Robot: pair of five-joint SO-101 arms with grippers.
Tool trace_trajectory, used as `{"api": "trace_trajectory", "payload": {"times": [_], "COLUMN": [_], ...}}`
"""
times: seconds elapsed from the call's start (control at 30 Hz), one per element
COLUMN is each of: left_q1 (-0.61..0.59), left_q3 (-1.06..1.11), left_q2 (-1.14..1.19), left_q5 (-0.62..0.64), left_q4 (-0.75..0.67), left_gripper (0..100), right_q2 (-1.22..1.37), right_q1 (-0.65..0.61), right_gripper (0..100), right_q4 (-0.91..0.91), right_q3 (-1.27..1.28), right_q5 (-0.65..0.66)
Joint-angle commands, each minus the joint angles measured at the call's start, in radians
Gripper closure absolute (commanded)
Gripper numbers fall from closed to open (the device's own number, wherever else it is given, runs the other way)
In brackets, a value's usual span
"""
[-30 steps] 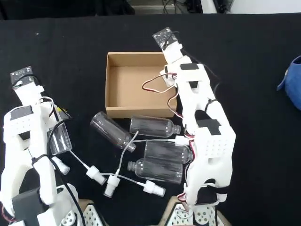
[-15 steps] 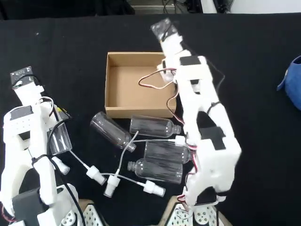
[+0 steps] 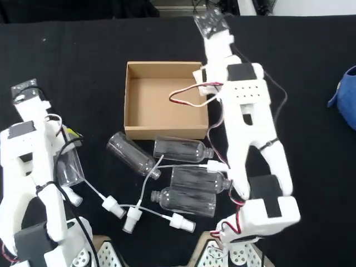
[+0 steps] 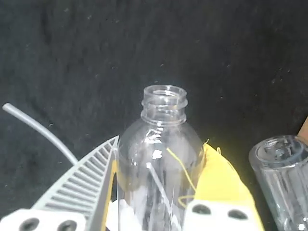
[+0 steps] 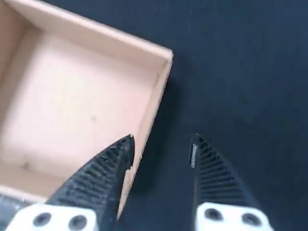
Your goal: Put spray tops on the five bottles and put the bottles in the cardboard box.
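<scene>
My right arm has risen by the box's right wall, and its claw has opened. My left arm has hardly stirred.

My left claw (image 4: 161,149) is clamped on one clear bottle (image 4: 162,120), a finger pressed to either side of its body. Its threaded neck is open, with no top on it. In the high view I hold this bottle (image 3: 69,167) low over the black table (image 3: 83,67), well to the left of the cardboard box (image 3: 167,132). The base of a second bottle (image 4: 281,163) lies just beside my yellow finger.

Four more bottles lie on their sides in front of the box: one (image 3: 133,154) slanted, one (image 3: 182,149) along the box's near wall, and two (image 3: 197,179) (image 3: 186,201) nearer my bases. None wears a top. Loose spray tops (image 3: 132,218) with thin tubes are scattered between them and my left arm.

My right claw (image 5: 162,142) hangs with its fingers apart and nothing between them. It is over the box's right wall, one finger above the wall and the other above the cloth. The box interior is bare cardboard.

A blue thing (image 3: 347,103) sits at the table's right edge.
</scene>
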Motion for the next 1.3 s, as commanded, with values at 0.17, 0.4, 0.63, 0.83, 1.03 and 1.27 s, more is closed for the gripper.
{"api": "trace_trajectory", "payload": {"times": [0.17,0.4,0.63,0.83,1.03,1.27], "left_q1": [-0.125,-0.200,-0.329,-0.479,-0.604,-0.745], "left_q3": [-0.237,-0.283,-0.378,-0.460,-0.599,-0.794], "left_q2": [-0.051,-0.049,-0.038,-0.003,0.146,0.290], "left_q5": [-0.084,-0.198,-0.227,-0.230,-0.301,-0.301], "left_q4": [0.198,0.229,0.219,0.219,0.229,0.230], "left_gripper": [97,97,97,97,97,97], "right_q2": [-0.300,-0.496,-0.639,-0.621,-0.456,-0.252], "right_q1": [0.008,-0.072,-0.310,-0.620,-0.790,-0.902], "right_gripper": [82.9,82.9,82.9,82.9,82.9,82.9], "right_q4": [0.011,0.011,0.012,-0.046,-0.232,-0.422], "right_q3": [0.194,0.366,0.512,0.547,0.547,0.547], "right_q5": [-0.003,0.003,-0.005,-0.041,-0.170,-0.296]}}
